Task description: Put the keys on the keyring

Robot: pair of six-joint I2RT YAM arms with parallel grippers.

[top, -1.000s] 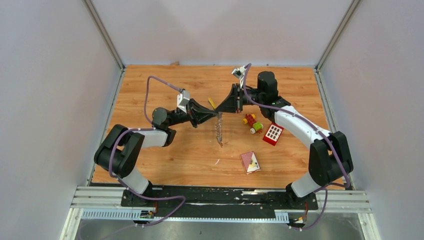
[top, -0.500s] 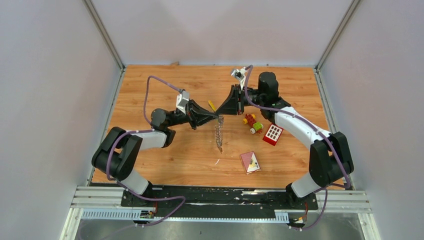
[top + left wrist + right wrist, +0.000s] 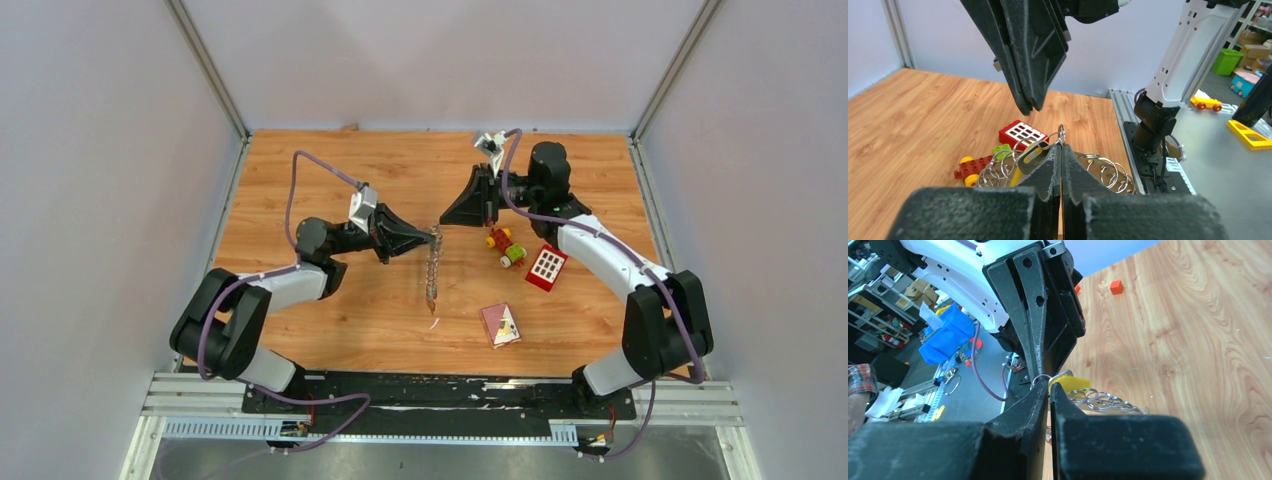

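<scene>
My left gripper (image 3: 433, 236) is shut on the top ring of the keyring (image 3: 432, 272), a chain of silver split rings that hangs down from it above the table. In the left wrist view the fingertips (image 3: 1054, 156) pinch that ring (image 3: 1061, 133), and a yellow-headed key (image 3: 1029, 153) hangs on it beside them. My right gripper (image 3: 446, 221) is shut with nothing seen between its jaws, just up and right of the left one. In the right wrist view its tips (image 3: 1049, 386) sit just short of the yellow key head (image 3: 1068, 382) and the rings (image 3: 1103, 401).
A yellow-red-green toy (image 3: 506, 246) and a red block with white buttons (image 3: 546, 267) lie right of the hanging chain. A pink card (image 3: 500, 324) lies nearer the front. A small orange cube (image 3: 1116, 287) lies on the wood. Grey walls enclose the table.
The right gripper has drawn back up and to the right, away from the left gripper. The left gripper has shifted slightly with the chain. The upright yellow key between them no longer shows from above.
</scene>
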